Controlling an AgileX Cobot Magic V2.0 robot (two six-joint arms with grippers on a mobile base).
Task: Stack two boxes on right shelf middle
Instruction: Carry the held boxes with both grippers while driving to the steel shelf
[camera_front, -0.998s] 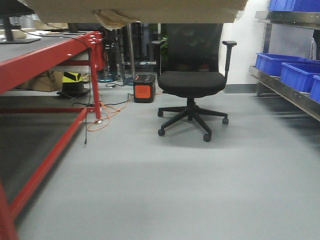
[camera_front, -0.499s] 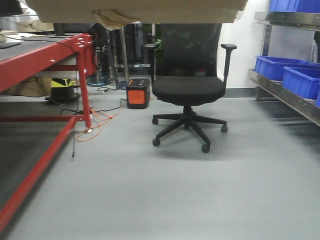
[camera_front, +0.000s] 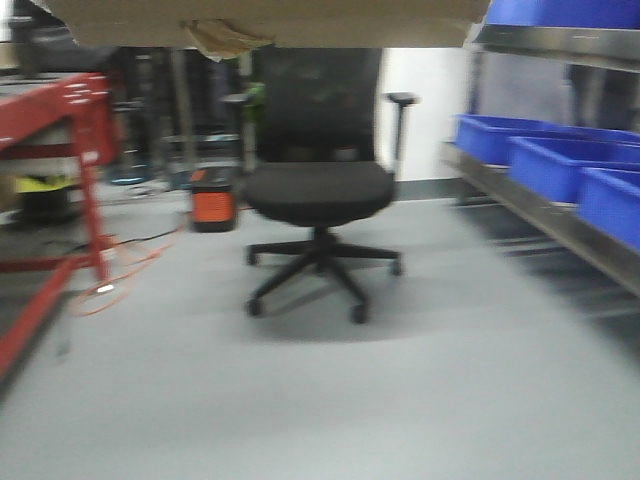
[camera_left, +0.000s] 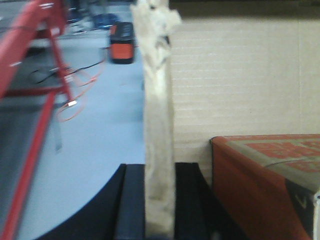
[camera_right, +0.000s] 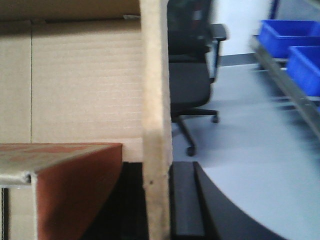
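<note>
Along the top edge of the front-facing view, the underside of the cardboard box (camera_front: 270, 20) is spanning most of the frame, with a torn scrap of tape (camera_front: 225, 38) hanging from it; neither gripper is showing here, and the whole picture is blurring. Below, a black office chair (camera_front: 318, 190) is standing at centre, a red-framed table (camera_front: 60, 110) is sitting at the left edge, and the steel shelf (camera_front: 545, 215) is running down the right side, carrying blue bins (camera_front: 560, 160); the box is sitting well apart from it. In the left wrist view, the left gripper (camera_left: 159, 175) is clamping one wall of the box (camera_left: 240, 85) edge-on, its dark fingers (camera_left: 131, 205) pressing against either side of the frayed wall at bottom centre. Only this view and the next are looking inside the box, where a reddish-brown carton (camera_left: 265, 175) is lying at lower right against the corrugated wall. In the right wrist view, the right gripper (camera_right: 156, 170) is likewise closing on the opposite wall of the box (camera_right: 85, 80), a finger (camera_right: 185, 200) lying flush against its outer face. The carton (camera_right: 75, 190) is appearing at lower left, while the chair (camera_right: 190, 85), bins (camera_right: 295, 45) and shelf (camera_right: 290, 95) are showing past the wall on the right.
</note>
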